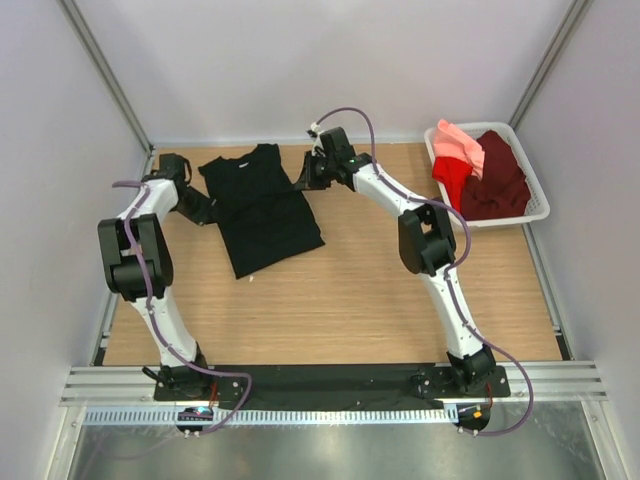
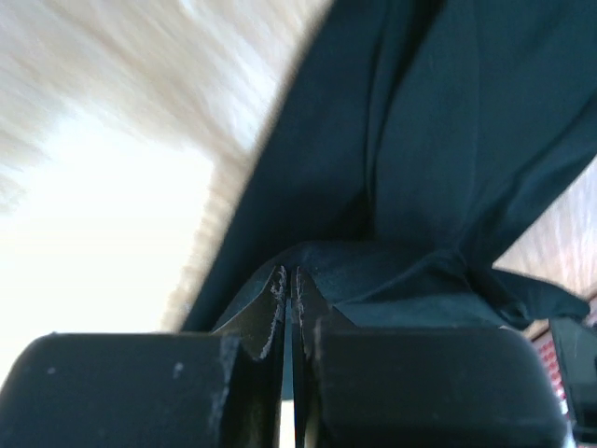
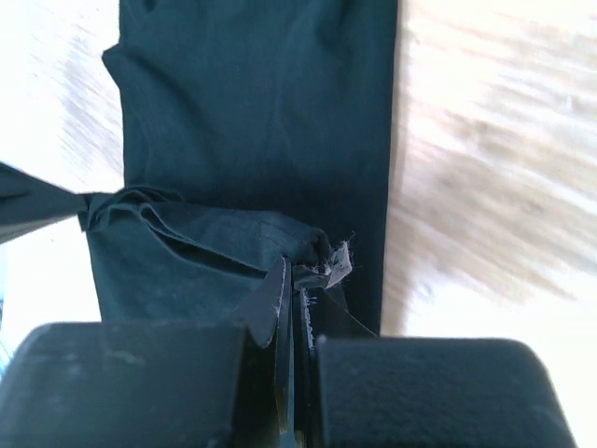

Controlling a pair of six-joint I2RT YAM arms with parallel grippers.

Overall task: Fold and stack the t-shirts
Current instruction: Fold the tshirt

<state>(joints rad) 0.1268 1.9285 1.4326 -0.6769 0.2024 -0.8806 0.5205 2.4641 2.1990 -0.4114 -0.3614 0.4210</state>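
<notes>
- Black t-shirt (image 1: 262, 210): lies spread on the far left part of the wooden table (image 1: 380, 300), collar toward the far wall, hem toward the arms, the body slightly askew.
- Left gripper (image 1: 203, 207): at the shirt's left edge, near the sleeve. In the left wrist view its fingertips (image 2: 289, 280) are pressed together, with a bunched fold of the black cloth (image 2: 448, 140) clamped at the tips.
- Right gripper (image 1: 303, 178): at the shirt's right edge, about midway down, opposite the left one. In the right wrist view its tips (image 3: 295, 277) are clenched on a small gathered ridge of the same cloth (image 3: 252, 121). A crease runs from that ridge across the shirt to the far side.
- White basket (image 1: 437, 135): stands at the far right corner of the table, well apart from the black shirt.
- Basket contents: a salmon-pink t-shirt (image 1: 460, 148) draped over the left rim, a red t-shirt (image 1: 452, 178) beneath it, and a maroon t-shirt (image 1: 497, 182) filling the rest, all crumpled.
- Table surface in both wrist views: blurred; its detail cannot be read.
</notes>
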